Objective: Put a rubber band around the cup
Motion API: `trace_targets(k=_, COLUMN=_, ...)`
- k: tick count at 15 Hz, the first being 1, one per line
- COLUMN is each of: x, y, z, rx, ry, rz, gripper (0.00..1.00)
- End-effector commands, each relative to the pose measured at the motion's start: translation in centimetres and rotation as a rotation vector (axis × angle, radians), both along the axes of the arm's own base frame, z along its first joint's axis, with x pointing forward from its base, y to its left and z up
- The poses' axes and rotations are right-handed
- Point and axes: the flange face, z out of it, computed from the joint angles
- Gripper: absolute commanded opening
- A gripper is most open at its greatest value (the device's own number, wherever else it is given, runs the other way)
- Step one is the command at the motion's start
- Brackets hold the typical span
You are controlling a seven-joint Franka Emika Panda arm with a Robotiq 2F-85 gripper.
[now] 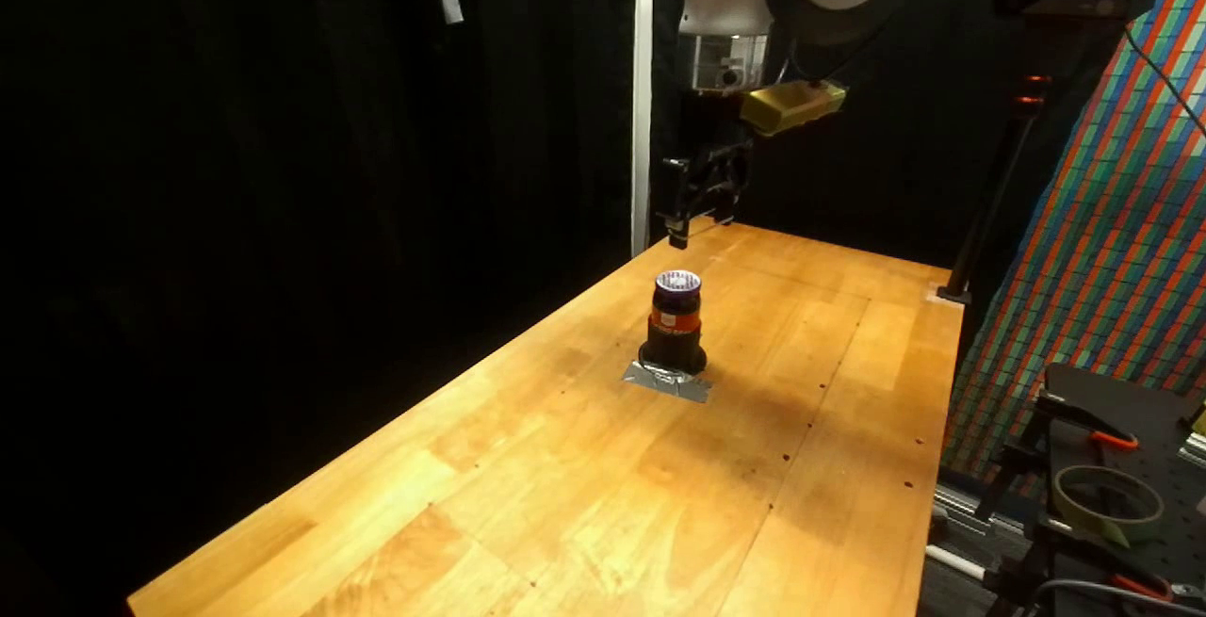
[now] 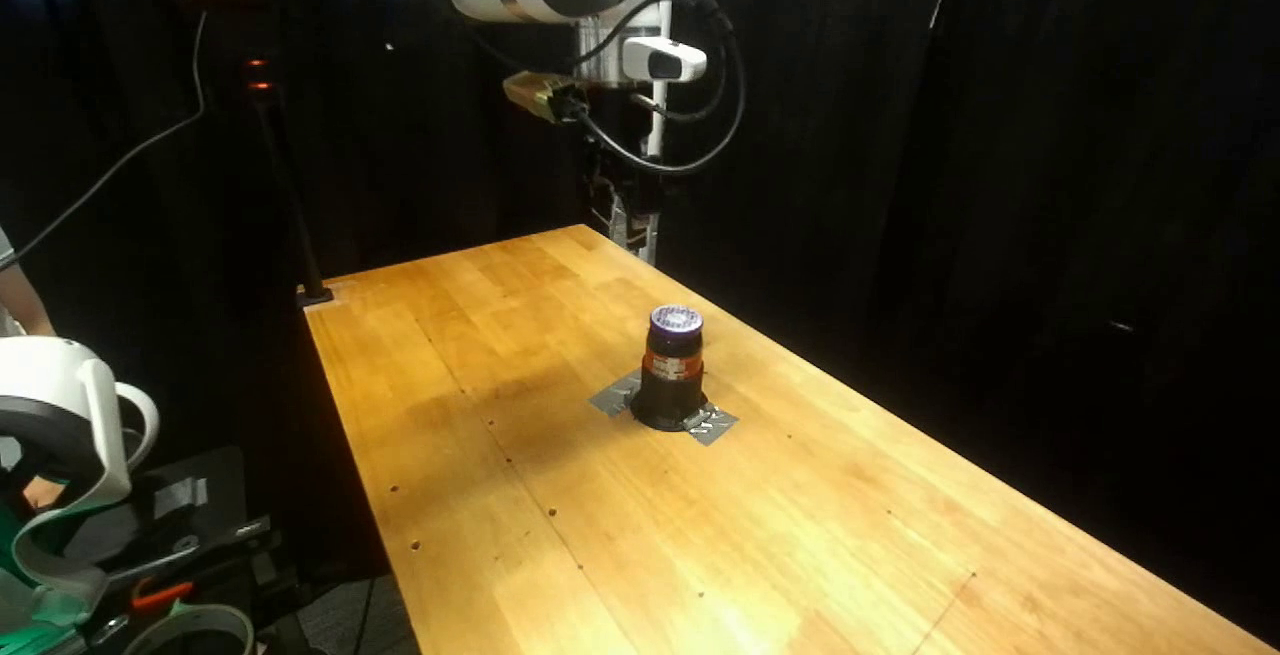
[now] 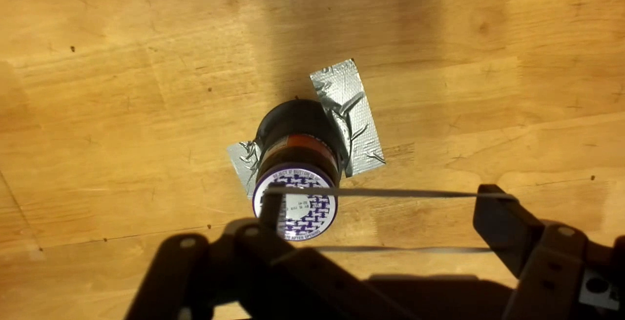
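The cup (image 1: 676, 320) is a small dark jar with an orange-red label and a white-purple lid; it also shows in an exterior view (image 2: 674, 365) and in the wrist view (image 3: 299, 156). It stands upright in a black base taped to the table. My gripper (image 1: 701, 230) is open above the table, higher than the cup. The rubber band (image 3: 405, 193) is stretched around both spread fingers as two thin strands. In the wrist view, the left finger of the gripper (image 3: 383, 193) overlaps the lid, and the right finger is over bare wood. The band is apart from the cup.
Silver tape (image 3: 359, 119) holds the base on the wooden table (image 1: 603, 504). A black post (image 1: 989, 193) with a camera stands at the table's far corner. A side cart with a tape roll (image 1: 1107, 504) is beside the table. Dark curtains hang behind.
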Motion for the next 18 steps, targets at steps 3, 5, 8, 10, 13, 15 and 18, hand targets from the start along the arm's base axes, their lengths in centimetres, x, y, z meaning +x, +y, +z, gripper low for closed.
trace_targets(k=3, x=5.0, y=-0.8, z=-3.1, rx=-0.039, ry=0.016, rz=-0.052, gripper=1.0)
trace_targets(k=5, x=6.1, y=-1.9, z=-4.3, rx=-0.048, ry=0.022, rz=-0.08, gripper=1.0)
trace_targets(k=8, x=7.4, y=-3.4, z=-6.2, rx=-0.051, ry=0.051, rz=-0.117, gripper=1.0)
trace_targets(k=10, x=8.2, y=-4.0, z=-7.3, rx=-0.054, ry=0.063, rz=-0.13, gripper=1.0)
trace_targets(k=13, x=9.1, y=-4.2, z=-8.6, rx=-0.051, ry=0.081, rz=-0.147, gripper=1.0)
trace_targets(k=15, x=9.7, y=-4.3, z=-9.5, rx=-0.048, ry=0.089, rz=-0.154, gripper=1.0)
trace_targets(k=18, x=10.3, y=-4.4, z=-10.8, rx=-0.032, ry=0.11, rz=-0.171, gripper=1.0)
